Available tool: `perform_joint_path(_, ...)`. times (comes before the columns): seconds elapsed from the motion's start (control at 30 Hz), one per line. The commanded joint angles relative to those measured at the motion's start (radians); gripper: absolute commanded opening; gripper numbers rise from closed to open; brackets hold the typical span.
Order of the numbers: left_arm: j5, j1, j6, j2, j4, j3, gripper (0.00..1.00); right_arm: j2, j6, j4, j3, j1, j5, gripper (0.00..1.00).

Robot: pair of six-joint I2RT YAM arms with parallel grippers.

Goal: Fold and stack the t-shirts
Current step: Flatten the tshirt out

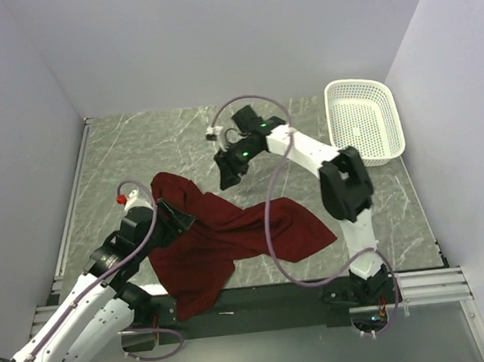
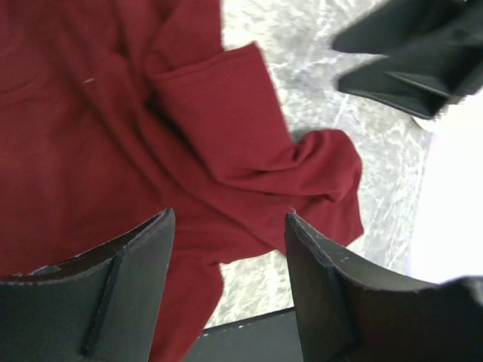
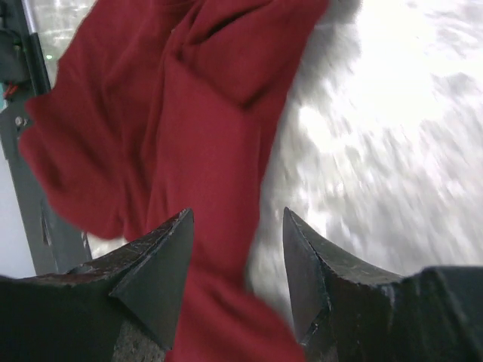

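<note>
- The dark red t-shirt lies crumpled and unfolded on the grey marbled counter, left of centre and towards the near side.
- One end of the cloth rises to a bunched peak near the left arm. Another part spreads right in a broad flap, and the near end drapes over the dark strip along the counter's front edge.
- The left end effector sits over the left part of the t-shirt. In the left wrist view its two fingers stand well apart, with nothing between them and only red cloth and a bit of counter below.
- That same view shows a short sleeve folded over itself beside a rumpled edge of cloth, with bare counter past it.
- The right arm reaches across from the right side. Its end effector points down just beyond the far edge of the t-shirt, over bare counter.
- In the right wrist view its fingers are spread at a medium width and hold nothing. The t-shirt fills the left of the view, with pale counter on the right.
- A white mesh basket stands at the far right corner, well apart from the t-shirt.
</note>
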Motion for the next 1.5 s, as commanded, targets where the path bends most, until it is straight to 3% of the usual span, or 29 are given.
perform_joint_path(0.0, -0.062, 0.003, -0.031, -0.067, -0.084, -0.006, 0.66, 0.074, 0.066, -0.068, 0.120, 0.065, -0.004, 0.58)
perform_joint_path(0.27, -0.070, 0.002, -0.044, -0.152, -0.106, -0.003, 0.65, 0.191, 0.141, -0.051, 0.184, 0.110, 0.088, 0.56)
perform_joint_path(0.37, -0.069, 0.002, -0.036, -0.141, -0.106, 0.002, 0.65, 0.185, 0.132, -0.057, 0.174, 0.110, 0.082, 0.41)
perform_joint_path(0.4, -0.069, 0.002, -0.036, -0.138, -0.106, 0.000, 0.65, 0.180, 0.125, -0.060, 0.172, 0.111, 0.090, 0.28)
perform_joint_path(0.47, -0.066, 0.002, -0.035, -0.135, -0.100, -0.003, 0.65, 0.147, 0.114, -0.054, 0.154, 0.114, 0.112, 0.14)
perform_joint_path(0.5, -0.066, 0.002, -0.035, -0.135, -0.098, -0.004, 0.65, 0.130, 0.108, -0.049, 0.145, 0.114, 0.141, 0.03)
perform_joint_path(0.57, -0.063, 0.002, -0.036, -0.137, -0.093, -0.009, 0.65, 0.079, 0.103, -0.028, 0.115, 0.114, 0.172, 0.00)
perform_joint_path(0.83, -0.060, 0.002, -0.045, -0.150, -0.104, -0.006, 0.65, -0.074, 0.056, 0.006, 0.045, 0.134, 0.370, 0.00)
perform_joint_path(1.0, -0.072, 0.002, -0.053, -0.150, -0.106, -0.007, 0.65, -0.289, -0.006, 0.026, 0.023, 0.167, 0.540, 0.00)
perform_joint_path(1.1, -0.089, 0.002, -0.054, -0.150, -0.122, 0.008, 0.65, -0.401, -0.070, 0.017, -0.074, 0.251, 0.525, 0.00)
perform_joint_path(1.13, -0.107, 0.002, -0.058, -0.155, -0.138, 0.014, 0.64, -0.427, -0.086, -0.015, -0.110, 0.331, 0.507, 0.00)
perform_joint_path(1.2, -0.144, 0.002, -0.070, -0.173, -0.158, 0.034, 0.64, -0.441, -0.112, -0.044, -0.252, 0.425, 0.423, 0.09)
perform_joint_path(1.23, -0.153, 0.002, -0.074, -0.184, -0.173, 0.039, 0.64, -0.441, -0.116, -0.043, -0.309, 0.499, 0.394, 0.22)
perform_joint_path(1.27, -0.161, 0.002, -0.079, -0.195, -0.181, 0.048, 0.64, -0.443, -0.129, -0.040, -0.363, 0.534, 0.333, 0.45)
perform_joint_path(1.3, -0.168, 0.003, -0.088, -0.207, -0.187, 0.051, 0.64, -0.441, -0.153, -0.037, -0.442, 0.558, 0.323, 0.50)
perform_joint_path(1.4, -0.182, 0.002, -0.107, -0.268, -0.211, 0.051, 0.64, -0.450, -0.172, -0.061, -0.430, 0.518, 0.282, 0.55)
perform_joint_path(1.47, -0.176, 0.003, -0.116, -0.287, -0.204, 0.039, 0.64, -0.475, -0.152, -0.077, -0.376, 0.359, 0.220, 0.57)
